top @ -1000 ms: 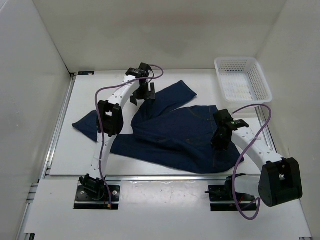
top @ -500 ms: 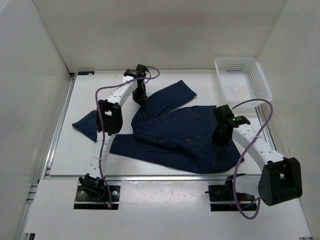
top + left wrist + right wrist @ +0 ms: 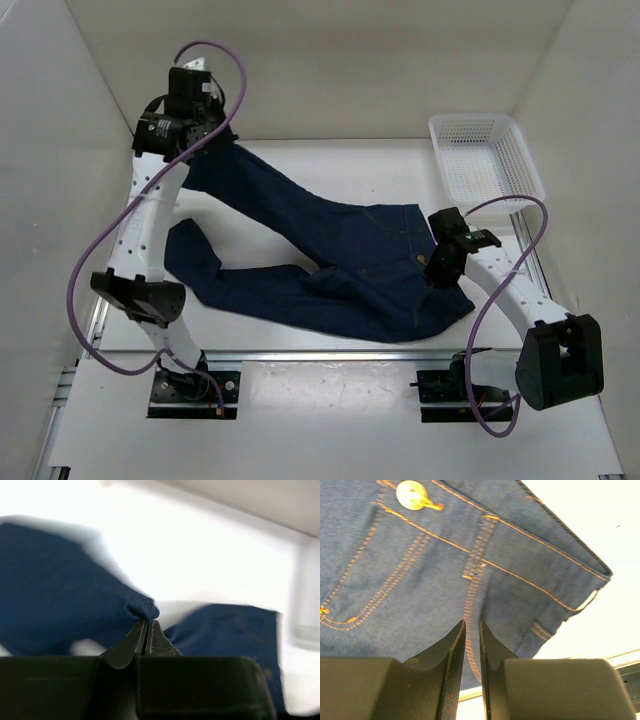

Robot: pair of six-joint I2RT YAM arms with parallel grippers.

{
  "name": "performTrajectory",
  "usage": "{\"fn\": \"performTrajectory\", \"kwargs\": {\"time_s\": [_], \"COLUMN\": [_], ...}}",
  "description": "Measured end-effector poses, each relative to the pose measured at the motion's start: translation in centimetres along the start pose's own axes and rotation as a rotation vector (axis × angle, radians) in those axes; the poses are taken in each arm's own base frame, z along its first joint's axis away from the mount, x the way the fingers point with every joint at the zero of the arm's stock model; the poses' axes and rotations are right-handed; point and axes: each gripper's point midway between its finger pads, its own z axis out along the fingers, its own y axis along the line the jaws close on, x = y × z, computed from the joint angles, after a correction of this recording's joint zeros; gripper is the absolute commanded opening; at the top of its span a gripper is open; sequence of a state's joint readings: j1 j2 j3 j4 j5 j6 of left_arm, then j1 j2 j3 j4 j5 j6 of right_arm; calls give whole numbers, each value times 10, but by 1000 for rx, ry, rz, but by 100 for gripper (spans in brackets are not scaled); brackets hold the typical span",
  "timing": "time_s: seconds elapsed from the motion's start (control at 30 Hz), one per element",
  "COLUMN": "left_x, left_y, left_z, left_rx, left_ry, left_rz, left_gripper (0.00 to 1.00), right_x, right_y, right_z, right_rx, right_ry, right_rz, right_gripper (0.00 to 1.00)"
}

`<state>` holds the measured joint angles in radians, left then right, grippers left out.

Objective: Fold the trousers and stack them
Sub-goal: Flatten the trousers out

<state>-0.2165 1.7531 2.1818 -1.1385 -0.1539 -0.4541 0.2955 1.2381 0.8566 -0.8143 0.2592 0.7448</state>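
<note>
The dark navy trousers (image 3: 350,265) lie spread across the table, waist to the right. One leg is lifted toward the back left, and my left gripper (image 3: 196,142) is raised high there. In the left wrist view my left gripper (image 3: 147,622) is shut on a fold of the trousers (image 3: 144,611) partway along the leg. My right gripper (image 3: 437,266) hangs low over the waist. Seen from the right wrist, the right gripper (image 3: 472,624) has its jaws a narrow gap apart above the orange-stitched side seam (image 3: 472,585). No cloth is pinched between them.
A white mesh basket (image 3: 486,160) stands at the back right corner of the table. White walls close in the table (image 3: 330,165) at the back and on both sides. A metal rail (image 3: 330,355) runs along the front edge by the arm bases.
My left gripper has shut partway along one leg and swung it up and to the back left, dragging that leg across the table. The right gripper has shifted slightly toward the back.
</note>
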Motion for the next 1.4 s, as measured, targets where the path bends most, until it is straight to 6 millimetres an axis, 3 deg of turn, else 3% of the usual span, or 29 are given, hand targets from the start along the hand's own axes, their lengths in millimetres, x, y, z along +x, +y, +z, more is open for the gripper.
{"fn": "performTrajectory", "kwargs": {"time_s": [0.07, 0.1, 0.13, 0.17, 0.2, 0.23, 0.3, 0.37, 0.4, 0.47, 0.57, 0.63, 0.73, 0.8, 0.83, 0.9, 1.03, 1.1, 1.3, 1.4], "left_x": [-6, -7, -6, 7, 23, 49, 105, 154, 174, 179, 150, 126, 95, 88, 88, 94, 127, 149, 186, 197], "left_y": [-27, -38, -48, -54, -48, -38, -5, 37, 60, 85, 110, 119, 131, 141, 149, 164, 190, 194, 190, 187], "left_z": [-6, 2, 23, 87, 117, 147, 196, 214, 213, 207, 189, 165, 122, 98, 88, 78, 82, 86, 98, 108], "left_rx": [62, 80, 84, 59, 34, 5, -74, -171, -223, -273, -309, -322, -325, -329, -337, -355, -400, -401, -347, -324], "left_ry": [-20, -14, 8, 67, 123, 207, 377, 530, 605, 644, 582, 516, 416, 377, 368, 373, 449, 513, 603, 636], "left_rz": [21, 30, 36, 38, 50, 41, 31, 8, -4, -23, -49, -52, -67, -83, -96, -117, -151, -151, -171, -188], "left_gripper": [10, 14, 28, 71, 77, 93, 96, 96, 96, 90, 48, 26, 28, 52, 65, 88, 85, 82, 86, 81], "right_x": [1, 1, 1, 0, -1, -1, -3, -5, -5, -2, -1, -1, -10, -23, -33, -50, -84, -87, -72, -63], "right_y": [0, 0, 0, 0, 0, 0, -1, -3, -5, -8, -9, -8, 4, 19, 29, 50, 97, 106, 92, 82], "right_z": [1, 1, 1, 0, -1, -2, -7, -10, -10, -8, -2, 3, 11, 16, 18, 23, 37, 49, 85, 98], "right_rx": [4, 4, 5, 0, -4, -9, -18, -24, -21, -8, 14, 26, 30, 21, 11, -9, -63, -66, 18, 66], "right_ry": [4, 5, 5, 0, -4, -10, -28, -48, -49, -43, -26, -8, 14, 20, 17, 6, -31, -27, 53, 79], "right_rz": [-1, -1, -1, 0, 1, 3, 9, 17, 18, 14, -4, -18, -51, -70, -79, -94, -119, -123, -91, -75], "right_gripper": [22, 22, 22, 22, 22, 22, 22, 22, 22, 22, 24, 33, 51, 57, 66, 71, 72, 72, 70, 59]}}
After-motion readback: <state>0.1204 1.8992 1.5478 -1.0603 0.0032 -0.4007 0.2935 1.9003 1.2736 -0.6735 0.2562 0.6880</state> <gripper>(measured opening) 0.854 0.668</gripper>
